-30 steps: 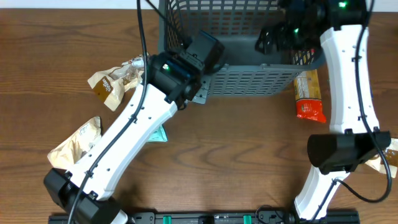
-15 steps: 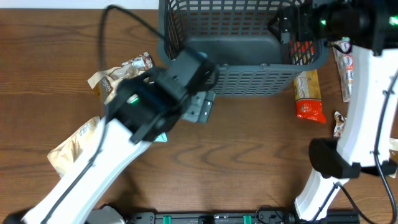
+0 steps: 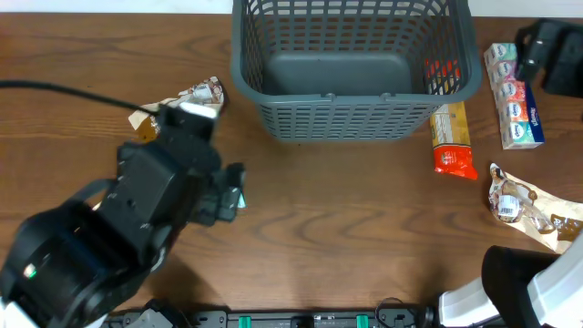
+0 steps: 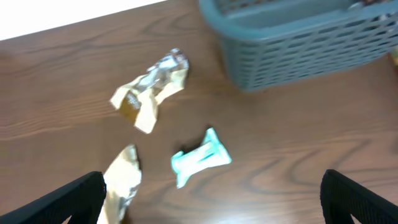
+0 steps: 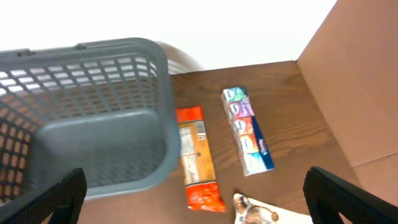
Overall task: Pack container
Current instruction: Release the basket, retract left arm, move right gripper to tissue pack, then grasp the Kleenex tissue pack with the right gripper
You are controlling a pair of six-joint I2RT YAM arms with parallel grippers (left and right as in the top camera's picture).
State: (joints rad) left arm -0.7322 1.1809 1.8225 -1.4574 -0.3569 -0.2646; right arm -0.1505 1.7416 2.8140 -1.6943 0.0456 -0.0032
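Grey lattice basket [image 3: 351, 118] sits at the middle of the worktop's [image 3: 364, 237] far edge, its long side along that edge and its solid bottom showing bare

Left end effector [image 4: 212, 178] hangs high over the left half of the worktop, camera tilted toward the far edge, fingers [image 4: 81, 196] spread to the corners of the wrist view and holding nothing. A teal packet [image 4: 200, 157] lies on the wood between them and slightly ahead, its long axis slanting from near-left to far-right. The basket is beyond it, toward the far right, well apart from the packet

Right end effector [image 5: 194, 174] hovers high near the far right corner, likewise spread wide and empty. An orange packet [image 5: 198, 158] lies below it, just beside the basket's right wall, long axis running from far edge to near edge, so the fingers would straddle its narrow width as they stand

By my reading either arm could make the first pick. The right has the shorter carry, a small shift left over the rim; the left likely needs a wrist turn to square up with the slanted teal packet
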